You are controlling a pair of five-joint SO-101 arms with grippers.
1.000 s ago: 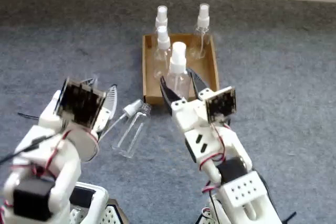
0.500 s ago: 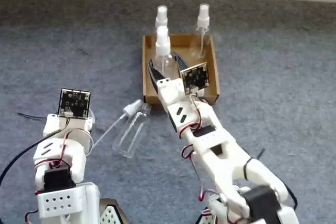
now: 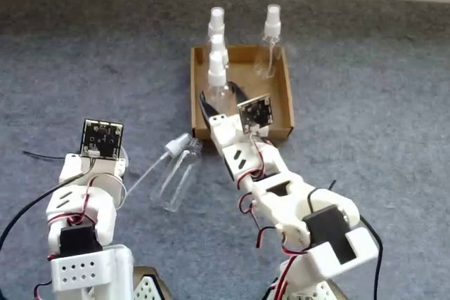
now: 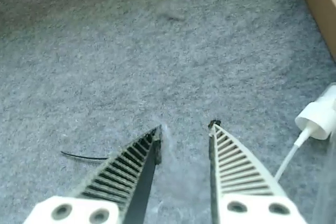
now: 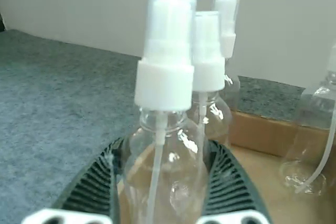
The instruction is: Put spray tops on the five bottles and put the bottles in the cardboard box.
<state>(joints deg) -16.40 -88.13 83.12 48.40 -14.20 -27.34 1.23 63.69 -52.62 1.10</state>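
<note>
spray bottle (image 5: 168,171), white top fitted, stands upright at the near left corner of the cardboard box (image 3: 288,100). the right gripper (image 3: 219,94) has its fingers clamped on the clear body. a second bottle (image 3: 218,50) stands right behind it, a third bottle (image 3: 216,22) by the far left corner, and a fourth bottle (image 3: 271,33) at the far right corner. the fifth bottle (image 3: 176,173) lies on the grey carpeted desk (image 3: 365,68) near the box, with a loose spray top (image 4: 316,119) beside its neck. the left gripper (image 4: 185,128) hangs over bare carpet, fingers apart and empty.

The right hand (image 3: 221,98) has carried its bottle (image 3: 216,74) into the cardboard box (image 3: 287,90), seemingly lower.
</note>
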